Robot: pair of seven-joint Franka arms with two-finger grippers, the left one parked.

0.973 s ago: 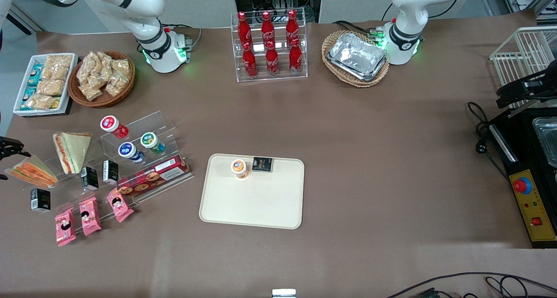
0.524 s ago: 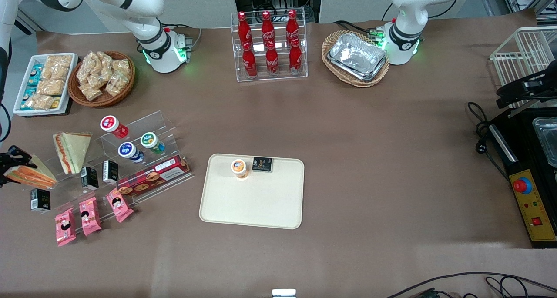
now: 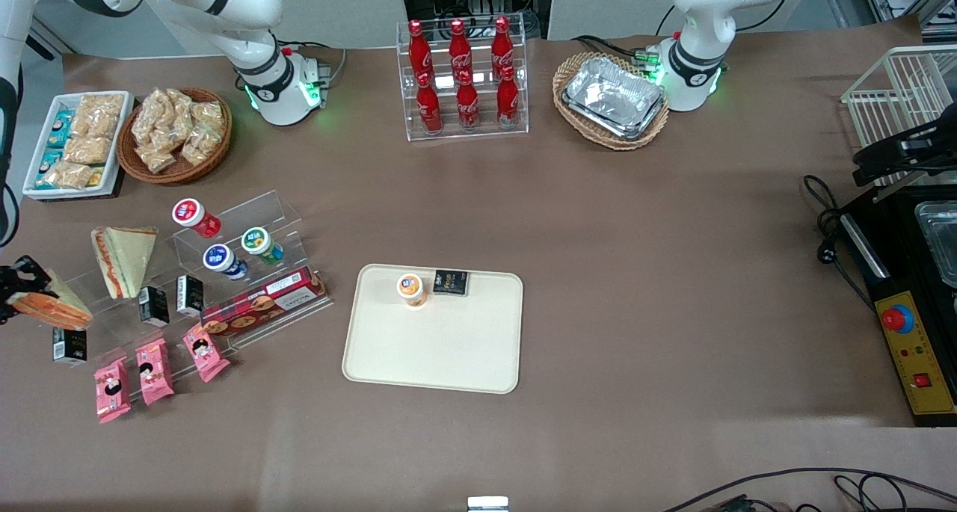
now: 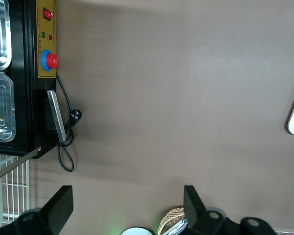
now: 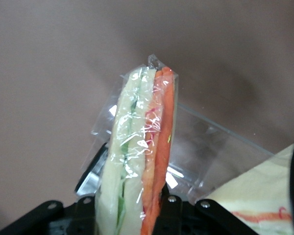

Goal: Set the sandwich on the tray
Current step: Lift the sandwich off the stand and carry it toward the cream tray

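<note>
The sandwich (image 3: 52,308), a clear-wrapped wedge with orange filling, is at the working arm's end of the table, by the clear display step. My gripper (image 3: 21,284) is shut on it. In the right wrist view the sandwich (image 5: 139,156) stands edge-on between the two black fingers (image 5: 172,203), its orange, white and green layers showing, and the gripper (image 5: 129,204) clamps its wide end. The cream tray (image 3: 448,355) lies flat in the middle of the table, well away from the gripper. It carries an orange-lidded cup (image 3: 410,288) and a black packet (image 3: 451,282).
A paler wedge sandwich (image 3: 123,258) leans on the clear acrylic stand (image 3: 247,217) beside the held one, with yogurt cups, black cartons, a biscuit box and pink packets around it. Farther from the camera stand a snack basket (image 3: 174,133), a cola rack (image 3: 463,78) and foil trays (image 3: 613,97).
The gripper has come down from above the step onto the orange sandwich and shut on it. The sandwich has shifted slightly toward the table's end but is not lifted yet.
</note>
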